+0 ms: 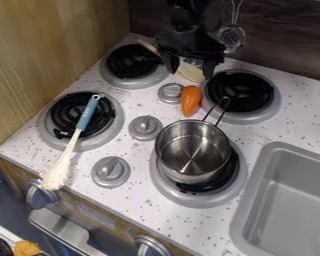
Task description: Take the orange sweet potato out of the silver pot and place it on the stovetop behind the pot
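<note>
The black gripper hangs over the back of the stove between the two rear burners, its two fingers spread apart with a gap between them. Just below it lies an orange carrot-like toy, beside a grey knob. Behind and under the fingers is a wooden spoon, partly hidden by the gripper. A steel saucepan stands on the front right burner, its wire handle toward the back. A brush with a blue handle and pale bristles lies across the front left burner, bristles toward the front edge.
Rear burners stand at left and right. Grey knobs rise from the middle of the speckled counter. A grey sink is at the right. A wooden wall borders the left, and a metal strainer utensil hangs behind the gripper.
</note>
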Controlling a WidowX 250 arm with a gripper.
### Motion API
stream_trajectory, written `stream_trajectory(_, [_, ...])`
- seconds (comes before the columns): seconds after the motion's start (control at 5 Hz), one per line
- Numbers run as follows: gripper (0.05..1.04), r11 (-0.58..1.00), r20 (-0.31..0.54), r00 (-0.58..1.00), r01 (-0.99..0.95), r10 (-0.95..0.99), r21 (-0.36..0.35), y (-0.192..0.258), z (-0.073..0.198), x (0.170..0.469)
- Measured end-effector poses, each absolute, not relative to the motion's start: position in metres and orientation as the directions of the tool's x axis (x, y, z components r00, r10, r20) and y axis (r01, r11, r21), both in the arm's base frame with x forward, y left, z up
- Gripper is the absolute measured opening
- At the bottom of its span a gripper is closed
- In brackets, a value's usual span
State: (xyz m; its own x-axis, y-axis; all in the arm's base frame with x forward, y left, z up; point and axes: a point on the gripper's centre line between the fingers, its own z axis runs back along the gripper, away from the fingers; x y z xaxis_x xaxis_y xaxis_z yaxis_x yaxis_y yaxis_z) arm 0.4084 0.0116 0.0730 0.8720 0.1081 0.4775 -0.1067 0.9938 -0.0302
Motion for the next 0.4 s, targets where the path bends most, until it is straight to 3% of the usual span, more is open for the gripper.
stream_trajectory(0.4, [1.000, 0.999, 0.485, 0.874, 0.014, 0.007, -0.040, -0.0036, 0.0829, 0.3965])
